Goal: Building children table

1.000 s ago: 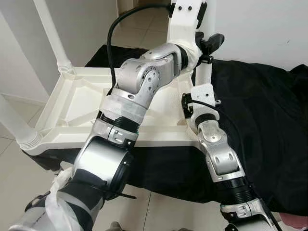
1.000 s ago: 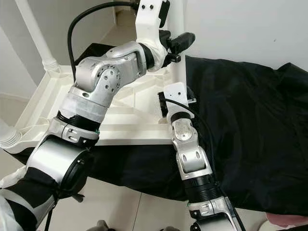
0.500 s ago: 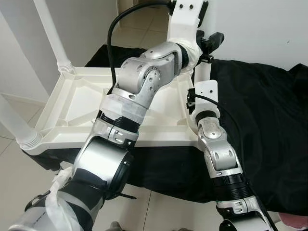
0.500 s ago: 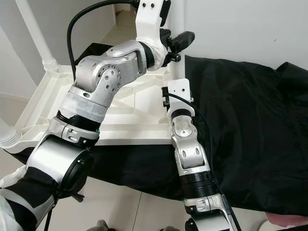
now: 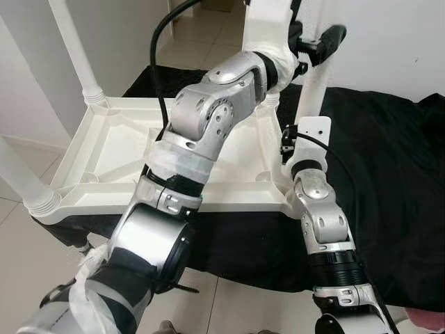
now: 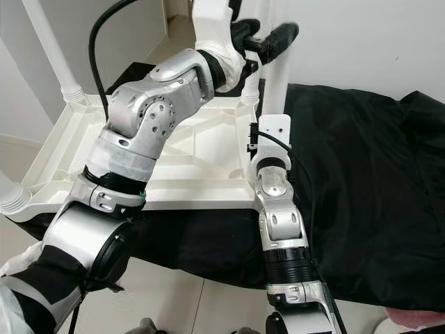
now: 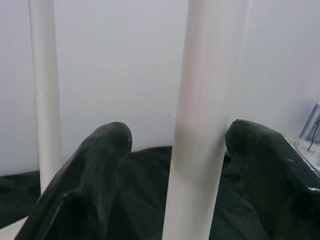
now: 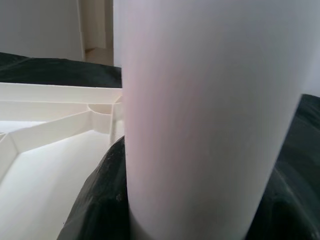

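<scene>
A white plastic children's table [image 5: 118, 149] lies upside down on a black cloth [image 5: 389, 174]. At its near right corner a white table leg [image 5: 311, 97] stands slightly tilted. High up, my left gripper [image 5: 320, 42] straddles that leg. In the left wrist view one finger [image 7: 270, 160] touches the leg [image 7: 205, 125], and a gap shows between it and the other finger [image 7: 95, 170]. Lower down, by the corner socket, my right gripper [image 5: 295, 149] is shut on the same leg [image 8: 200, 100], with a black finger [image 8: 100, 200] pressed on each side.
Three more white legs stand in the table's corners, one at the back left [image 5: 73, 49], one at the back right and one at the near left [image 5: 24, 177]. A white wall rises behind the cloth. Tiled floor [image 5: 21, 229] lies at the near left.
My left gripper has moved up, and my right gripper to the right. The leg between them has shifted right and now leans.
</scene>
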Available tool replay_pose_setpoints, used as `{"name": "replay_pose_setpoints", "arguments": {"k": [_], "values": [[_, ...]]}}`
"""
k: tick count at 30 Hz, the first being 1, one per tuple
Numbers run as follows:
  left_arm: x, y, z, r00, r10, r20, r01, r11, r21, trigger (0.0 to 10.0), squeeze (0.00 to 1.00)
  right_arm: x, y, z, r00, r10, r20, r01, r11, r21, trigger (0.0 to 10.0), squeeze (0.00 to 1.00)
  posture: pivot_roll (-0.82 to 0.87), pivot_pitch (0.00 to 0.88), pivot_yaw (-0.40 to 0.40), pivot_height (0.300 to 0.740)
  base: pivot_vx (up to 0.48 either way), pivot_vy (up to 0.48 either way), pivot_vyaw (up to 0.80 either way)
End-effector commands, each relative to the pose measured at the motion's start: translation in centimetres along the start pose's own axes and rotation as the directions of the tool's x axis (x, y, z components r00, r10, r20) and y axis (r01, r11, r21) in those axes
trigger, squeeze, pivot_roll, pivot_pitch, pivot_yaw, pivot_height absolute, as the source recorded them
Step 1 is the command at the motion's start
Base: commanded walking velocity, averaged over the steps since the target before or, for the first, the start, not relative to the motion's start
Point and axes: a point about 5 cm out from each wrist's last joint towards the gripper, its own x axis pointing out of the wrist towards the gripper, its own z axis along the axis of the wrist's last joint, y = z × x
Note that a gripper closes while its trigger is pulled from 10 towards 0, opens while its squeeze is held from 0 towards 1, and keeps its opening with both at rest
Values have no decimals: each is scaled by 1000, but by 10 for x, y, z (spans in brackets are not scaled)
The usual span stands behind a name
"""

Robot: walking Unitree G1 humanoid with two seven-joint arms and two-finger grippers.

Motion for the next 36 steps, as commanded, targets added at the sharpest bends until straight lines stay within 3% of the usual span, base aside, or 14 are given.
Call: {"name": "replay_pose_setpoints", "arguments": {"k": [1,6,10,15,18,27,30,36], "values": [[-4,-2,2,997,-70,31,71,997,-16,10000,0,2,-5,1,1000,-16,7,16,1000,18,10000,0,-55,0,-20,740,0,0,0],[-11,7,-1,999,-29,40,30,999,-33,10000,0,2,-13,0,999,-35,10,35,999,29,10000,0,-55,0,-23,740,0,0,0],[-24,19,-11,996,44,79,-48,998,47,10000,0,0,-15,1,1000,-7,30,6,999,37,10000,0,-57,0,-20,740,0,0,0],[-31,24,-21,996,65,54,-68,996,53,10000,0,-3,-19,0,999,-12,37,10,999,53,10000,0,-53,0,-23,740,0,0,0],[-44,31,-38,994,101,29,-104,990,92,10000,0,-9,-23,-5,999,29,43,-31,998,47,10000,0,-54,0,-24,740,0,0,0],[-60,35,-58,994,105,-9,-104,989,103,10000,0,-15,-28,-8,995,75,67,-78,996,47,10000,0,-55,0,-24,740,0,0,0],[-73,34,-78,992,111,-61,-102,986,134,10000,0,-21,-34,-13,994,79,79,-84,995,63,10000,0,-55,0,-24,740,0,0,0],[-85,30,-97,988,92,-127,-70,983,167,10000,0,-27,-38,-17,990,91,106,-97,994,52,10000,0,-54,0,-20,740,0,0,0]]}}
